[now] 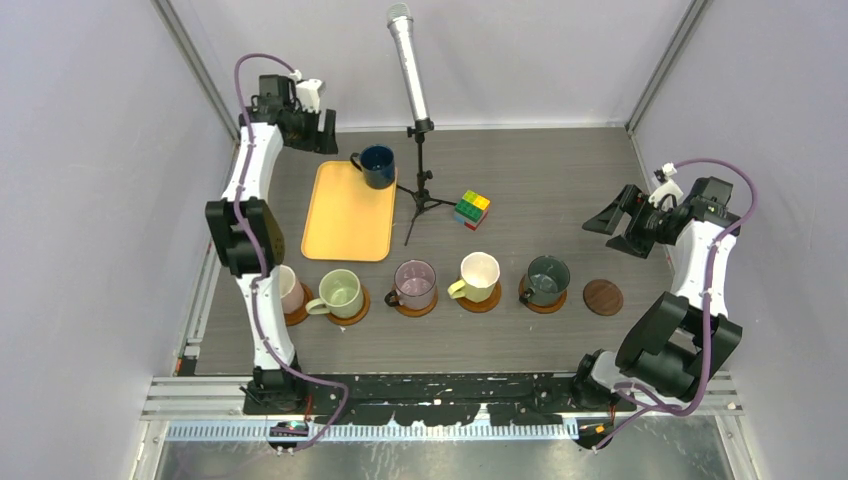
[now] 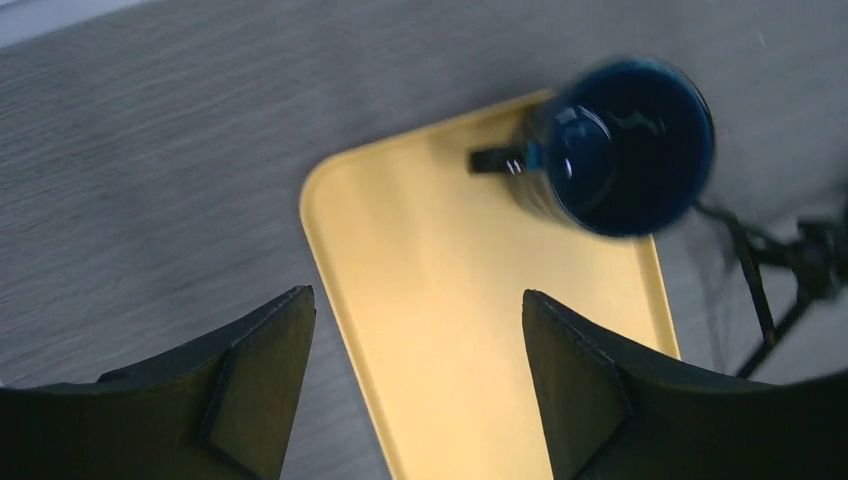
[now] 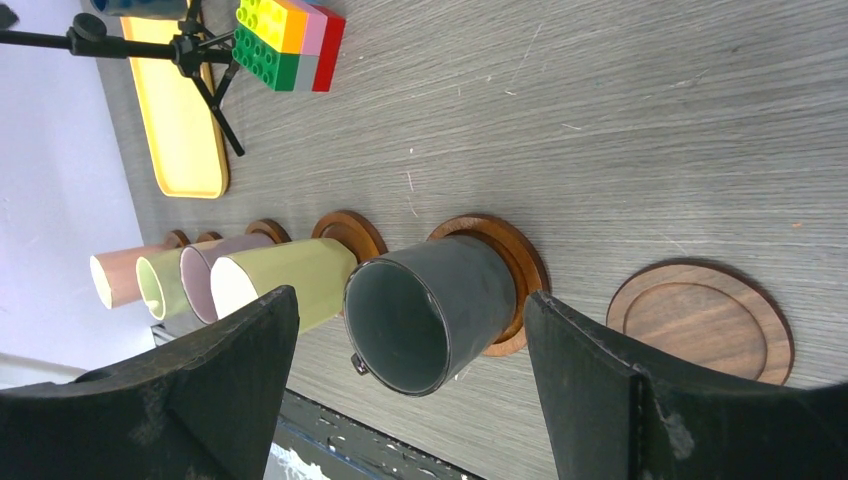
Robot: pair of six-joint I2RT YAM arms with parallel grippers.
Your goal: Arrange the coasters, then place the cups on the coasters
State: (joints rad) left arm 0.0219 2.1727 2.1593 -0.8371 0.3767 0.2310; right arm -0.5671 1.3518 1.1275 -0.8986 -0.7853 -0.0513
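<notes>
Five cups stand on coasters in a row near the front: pink (image 1: 291,288), pale green (image 1: 340,292), mauve (image 1: 415,283), cream-yellow (image 1: 480,274) and dark grey-green (image 1: 548,279). A smaller, darker coaster (image 1: 603,297) at the right end of the row is bare. The navy blue cup (image 1: 377,165) stands at the far right corner of the tray, its handle to the left. My left gripper (image 1: 322,135) hovers open just left of that navy cup (image 2: 625,150), with nothing between its fingers. My right gripper (image 1: 608,215) hangs open behind the grey-green cup (image 3: 430,310) and the bare coaster (image 3: 700,320).
An orange-yellow tray (image 1: 348,215) lies at the back left. A microphone on a tripod stand (image 1: 415,120) rises just right of the navy cup, its legs spread on the table. A multicoloured cube (image 1: 472,209) sits in the middle. Walls close both sides.
</notes>
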